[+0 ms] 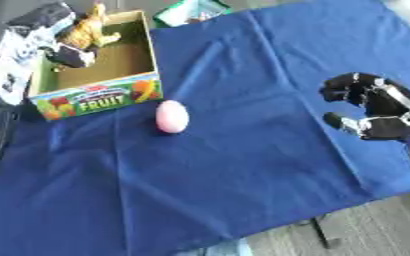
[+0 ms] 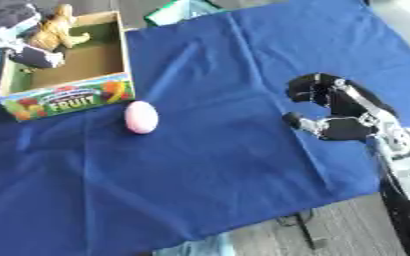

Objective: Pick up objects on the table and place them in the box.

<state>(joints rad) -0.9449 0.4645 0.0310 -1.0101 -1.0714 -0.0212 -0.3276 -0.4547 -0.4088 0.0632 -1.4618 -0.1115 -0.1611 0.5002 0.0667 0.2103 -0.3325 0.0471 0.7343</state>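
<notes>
Left eye view. Right hand (image 1: 376, 107) over the blue cloth (image 1: 243, 165), entering from the right edge, fingers curled inward with the thumb set apart below them, nothing held. Pink egg-shaped object (image 1: 172, 116) well apart from the hand, on the cloth, toward the left and at about the same height in the picture. Long axis of the egg running roughly up and down the picture, so crosswise to a straight reach from the hand. Cardboard fruit box (image 1: 96, 99) just beyond the egg, up and to the left of it, its printed front wall nearly touching the egg's upper end. Over the box's left side, a tan toy animal (image 1: 88, 31) held in the dark fingers of the left hand. Left hand at the top-left edge, over the box; right hand the likely candidate for the reach.

Right eye view. Same layout, shifted slightly. Right hand (image 2: 331, 112) again curled and empty, bare cloth between it and the egg (image 2: 141, 117). Egg apart from the box (image 2: 64, 102) by a narrow strip of cloth, if any; contact not resolvable. Likely next step: lowering of the toy animal into the box by the left hand; after that, leftward travel of the right hand, fingers opened, closing across the egg's short axis, then a short carry up and left over the front wall.
</notes>
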